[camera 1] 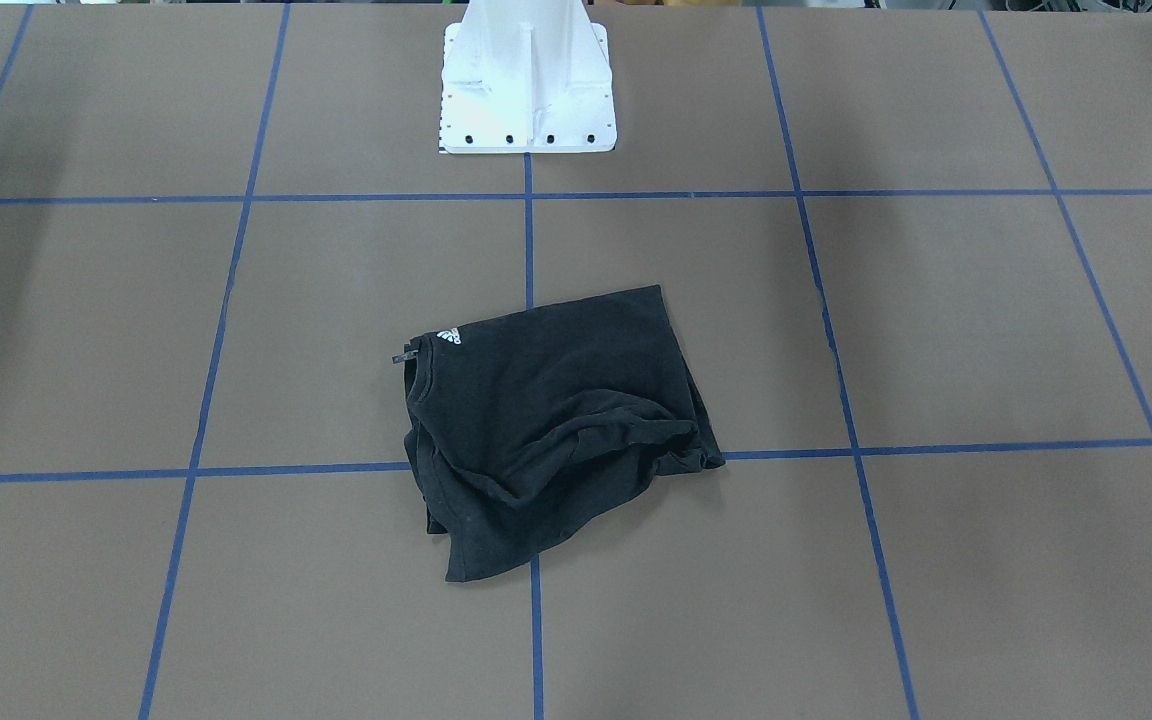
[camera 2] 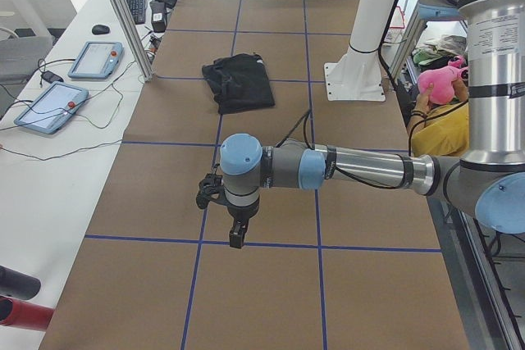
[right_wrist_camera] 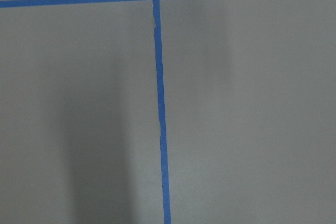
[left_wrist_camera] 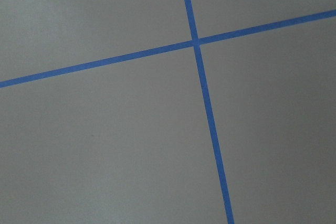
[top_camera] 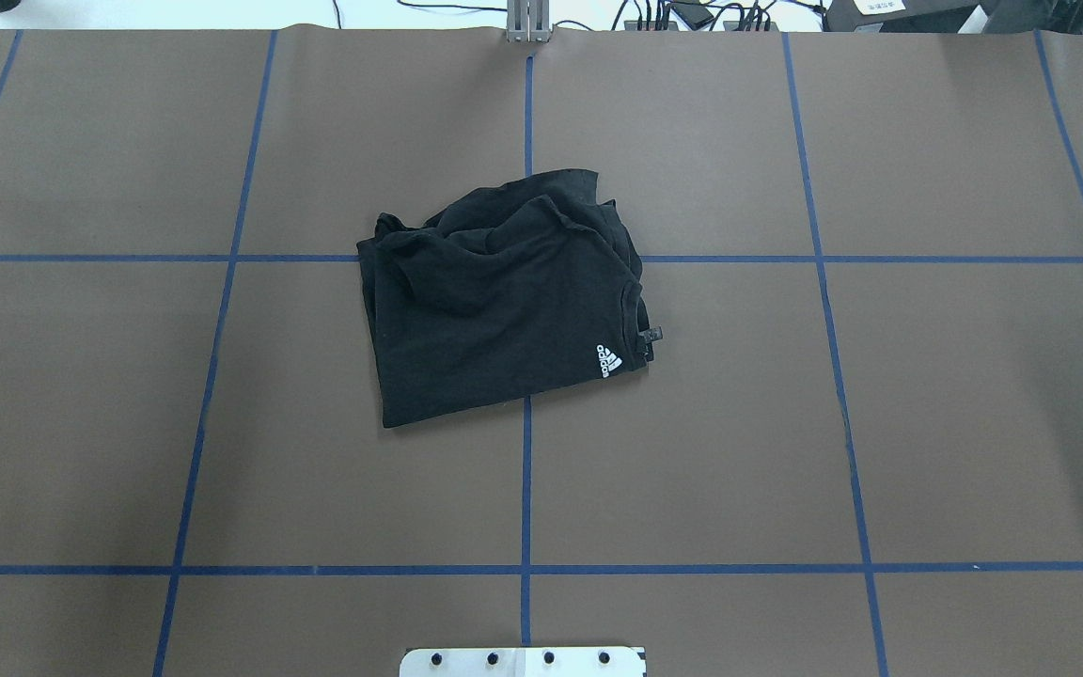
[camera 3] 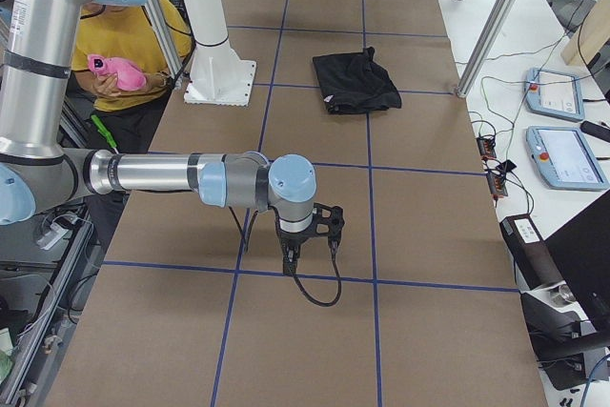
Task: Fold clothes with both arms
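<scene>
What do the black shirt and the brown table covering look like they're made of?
The black T-shirt looks like soft matte knit, probably cotton jersey: it slumps in rounded wrinkles without shine. The brown table covering looks like a smooth matte sheet, perhaps paper or vinyl: flat, even, no glare.

The black T-shirt (top_camera: 494,301) lies folded into a rough rectangle near the middle of the overhead view, smooth toward 6 o'clock and bunched in ridges toward 12. Its small white logo (top_camera: 609,360) sits at the 4 o'clock corner, beside the collar (top_camera: 634,315). The left arm (camera 2: 361,168) and right arm (camera 3: 152,173) reach out level, well apart from it. The left gripper (camera 2: 236,239) and right gripper (camera 3: 289,259) point down, and how wide their jaws stand cannot be told.
</scene>
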You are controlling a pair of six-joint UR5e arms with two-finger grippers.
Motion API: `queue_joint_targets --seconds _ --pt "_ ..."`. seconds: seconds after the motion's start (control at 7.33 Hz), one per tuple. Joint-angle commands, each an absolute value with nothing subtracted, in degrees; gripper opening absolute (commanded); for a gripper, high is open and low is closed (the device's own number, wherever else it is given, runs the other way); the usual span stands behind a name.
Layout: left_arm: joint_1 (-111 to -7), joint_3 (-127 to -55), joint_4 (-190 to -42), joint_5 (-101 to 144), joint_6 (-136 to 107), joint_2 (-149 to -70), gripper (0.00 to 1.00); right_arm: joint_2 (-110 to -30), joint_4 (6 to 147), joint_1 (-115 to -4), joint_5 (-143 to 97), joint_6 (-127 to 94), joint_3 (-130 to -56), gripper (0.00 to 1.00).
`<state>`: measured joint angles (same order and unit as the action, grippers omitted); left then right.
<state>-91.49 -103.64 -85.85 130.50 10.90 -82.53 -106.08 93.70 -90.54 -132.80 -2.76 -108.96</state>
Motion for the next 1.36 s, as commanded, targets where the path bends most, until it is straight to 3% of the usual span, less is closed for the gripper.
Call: queue_joint_targets --seconds 0.0,1.23 --pt "-91.5 -103.4 -85.8 130.5 10.8 -82.5 1.00 -106.1 93.7 -90.5 -132.8 -2.8 -108.9 1.00" --pt "-91.5 -102.1 -85.8 130.3 10.6 -81.8 1.00 -106.1 93.6 -90.5 -132.9 -3.1 -109.2 1.00"
